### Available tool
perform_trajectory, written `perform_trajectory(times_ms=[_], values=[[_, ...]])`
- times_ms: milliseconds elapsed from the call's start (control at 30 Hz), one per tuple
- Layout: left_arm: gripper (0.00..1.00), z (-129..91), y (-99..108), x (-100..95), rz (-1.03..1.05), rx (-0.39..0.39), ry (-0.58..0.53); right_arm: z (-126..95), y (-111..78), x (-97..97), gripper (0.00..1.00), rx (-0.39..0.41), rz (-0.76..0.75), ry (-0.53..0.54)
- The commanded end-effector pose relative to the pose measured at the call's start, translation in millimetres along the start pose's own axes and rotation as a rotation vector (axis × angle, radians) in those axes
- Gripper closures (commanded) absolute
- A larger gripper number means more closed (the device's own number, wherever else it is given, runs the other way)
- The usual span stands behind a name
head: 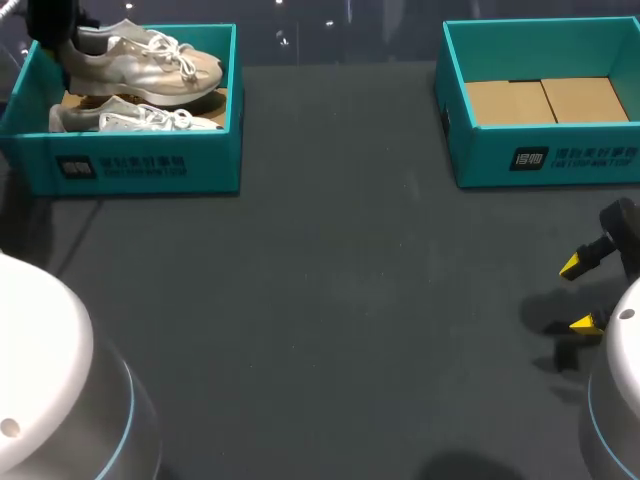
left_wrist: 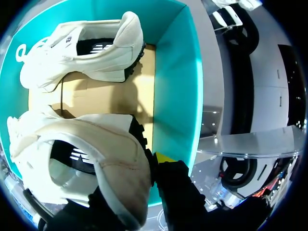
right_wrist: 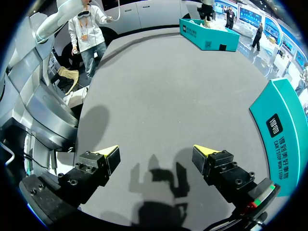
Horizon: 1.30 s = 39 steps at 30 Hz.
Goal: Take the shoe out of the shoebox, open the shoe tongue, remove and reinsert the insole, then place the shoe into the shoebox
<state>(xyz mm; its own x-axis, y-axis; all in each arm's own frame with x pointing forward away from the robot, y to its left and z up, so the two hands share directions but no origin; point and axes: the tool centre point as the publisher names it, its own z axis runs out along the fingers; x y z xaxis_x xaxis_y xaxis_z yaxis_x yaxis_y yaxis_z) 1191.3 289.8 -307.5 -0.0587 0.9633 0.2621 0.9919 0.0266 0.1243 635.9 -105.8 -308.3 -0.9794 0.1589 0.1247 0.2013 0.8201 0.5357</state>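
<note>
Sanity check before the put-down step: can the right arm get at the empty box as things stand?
Probably yes. The right gripper hangs open over the table just in front of the empty box, with nothing between them, and nothing lies in the box or over its open top.

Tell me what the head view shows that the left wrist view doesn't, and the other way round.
Only the head view: the second shoebox, holding no shoes, and the right end effector, open over the table.
Only the left wrist view: a look down into the near shoe, its dark insole showing, with the left end effector at its heel.
Both: the teal shoebox holding that shoe and a second white shoe.
</note>
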Motion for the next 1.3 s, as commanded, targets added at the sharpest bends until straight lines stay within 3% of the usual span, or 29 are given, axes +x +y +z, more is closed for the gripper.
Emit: perform_trajectory(times_ms=[33, 1300], values=[[1.0, 3.0, 4.6, -2.5, 0.002, 0.007, 0.001, -0.4, -0.2, 1.7, 0.0, 0.001, -0.001, -0.003], [1.0, 40.3, -0.1, -14.1, -0.014, 0.09, -0.011, -0.4, -0.2, 1.7, 0.0, 0.001, -0.001, -0.003]])
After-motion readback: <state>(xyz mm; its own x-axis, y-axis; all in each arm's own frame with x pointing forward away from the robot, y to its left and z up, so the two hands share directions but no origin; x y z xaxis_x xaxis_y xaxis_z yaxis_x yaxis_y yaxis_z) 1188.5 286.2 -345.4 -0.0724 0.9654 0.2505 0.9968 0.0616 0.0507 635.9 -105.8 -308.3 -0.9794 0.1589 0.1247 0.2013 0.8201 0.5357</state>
